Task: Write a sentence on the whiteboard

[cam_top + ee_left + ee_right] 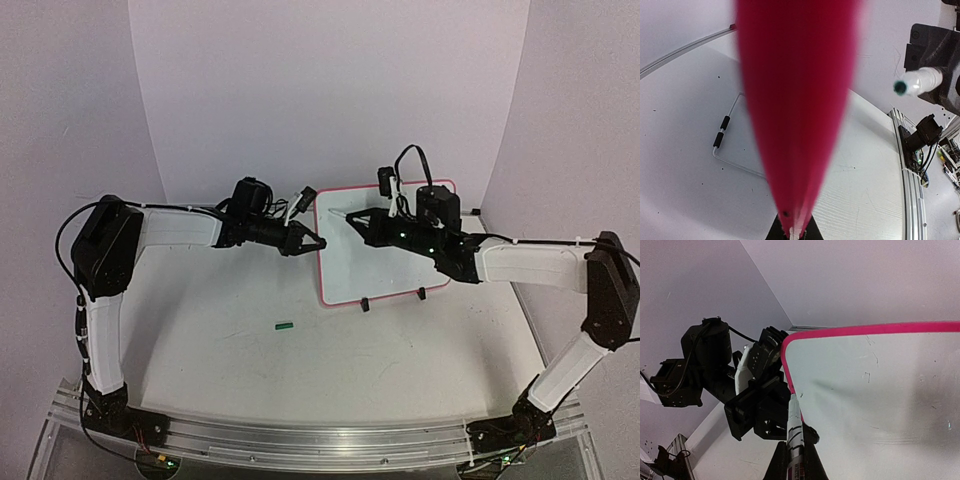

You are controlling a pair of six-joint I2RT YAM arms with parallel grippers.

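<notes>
The whiteboard [385, 255] stands tilted at mid-table, white with a red-pink rim and two black feet. My left gripper [312, 243] is shut on its left rim, which fills the left wrist view as a red blur [795, 100] running down between the jaws [792, 227]. My right gripper [362, 225] is shut on a whiteboard marker [795, 432], uncapped, its tip at the board's upper left next to the rim. The green tip also shows in the left wrist view [900, 87]. No sentence shows on the board [880, 390], only faint specks.
A small green marker cap [284, 324] lies on the table in front of the board's left side. The board's wire stand with black sleeves [721, 131] rests on the table. White walls curve close behind and to both sides.
</notes>
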